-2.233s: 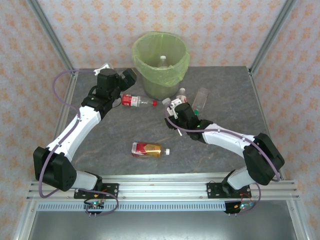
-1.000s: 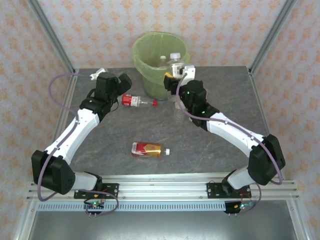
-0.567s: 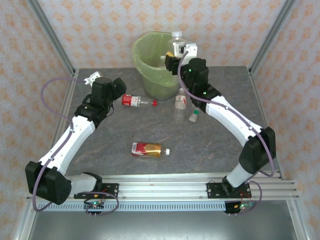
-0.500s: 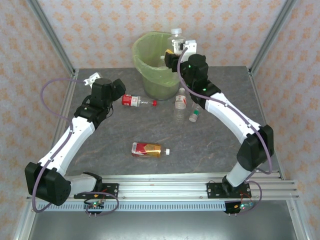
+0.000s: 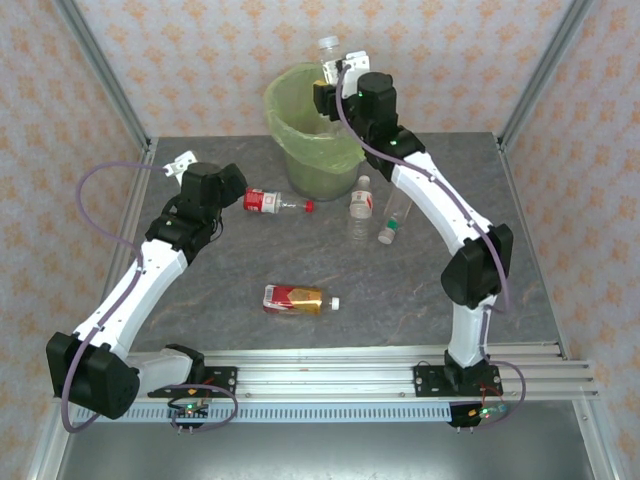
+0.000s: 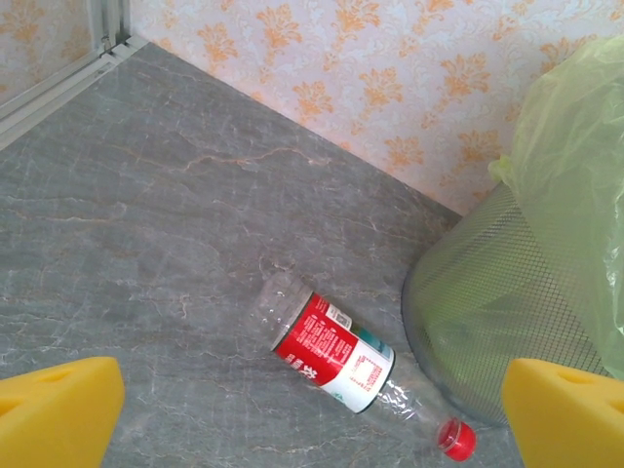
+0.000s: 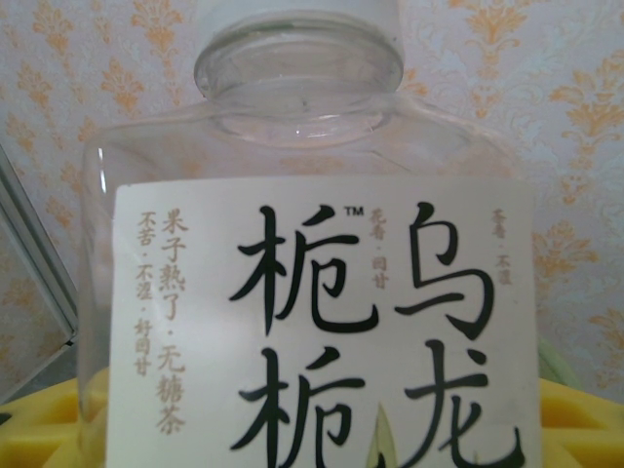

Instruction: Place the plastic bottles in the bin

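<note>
Nearest, a red-and-gold bottle [image 5: 295, 298] lies on its side on the table [image 5: 400, 300], apart from the rest. Farther in, 2 more, a green-capped bottle [image 5: 392, 222] and a white-capped bottle [image 5: 361, 205], sit just beside each other near the foot of the green-lined bin [image 5: 300, 130]. Left of them, the left hand [image 5: 232, 185] hovers empty with its pads [image 6: 58, 414] spread wide, near a red-labelled bottle [image 6: 331, 351] lying by the bin. At the back, the right hand [image 5: 332, 85] grips a white-labelled bottle [image 7: 322, 263] upright above the bin's far rim.
</note>
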You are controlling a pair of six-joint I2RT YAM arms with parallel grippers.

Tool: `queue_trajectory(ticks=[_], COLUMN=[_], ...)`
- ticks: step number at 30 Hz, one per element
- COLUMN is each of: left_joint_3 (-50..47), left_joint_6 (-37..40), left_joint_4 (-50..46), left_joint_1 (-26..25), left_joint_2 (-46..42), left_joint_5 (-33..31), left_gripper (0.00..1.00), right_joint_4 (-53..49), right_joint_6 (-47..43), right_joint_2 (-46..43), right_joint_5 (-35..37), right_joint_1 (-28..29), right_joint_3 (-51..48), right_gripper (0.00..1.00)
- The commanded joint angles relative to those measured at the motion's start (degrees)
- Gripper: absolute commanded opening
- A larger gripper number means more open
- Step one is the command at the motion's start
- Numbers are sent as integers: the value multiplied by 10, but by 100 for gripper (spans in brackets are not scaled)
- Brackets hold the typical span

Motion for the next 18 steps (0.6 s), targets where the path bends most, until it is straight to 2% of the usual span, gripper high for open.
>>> queue_trajectory(ticks=[1, 4, 8, 18], left_joint_3=[-6, -6, -6, -3], left_joint_6=[9, 10, 7, 12], left_joint_4=[-5, -4, -5, -7], left_joint_1=[5, 5, 5, 6], left_joint_2=[-11, -11, -8, 3], left_joint_5=[-25, -24, -22, -27], left_gripper=[100, 100, 100, 100], right_joint_4=[-27, -51, -140, -41], right_joint_6=[-9, -10, -27, -56], right_joint_2=[34, 83, 176, 193], right_joint_5=[-8, -5, -7, -29], right_joint_1=[-6, -9, -10, -31], right_joint_3=[70, 142, 303, 231], right_gripper=[0, 0, 0, 0])
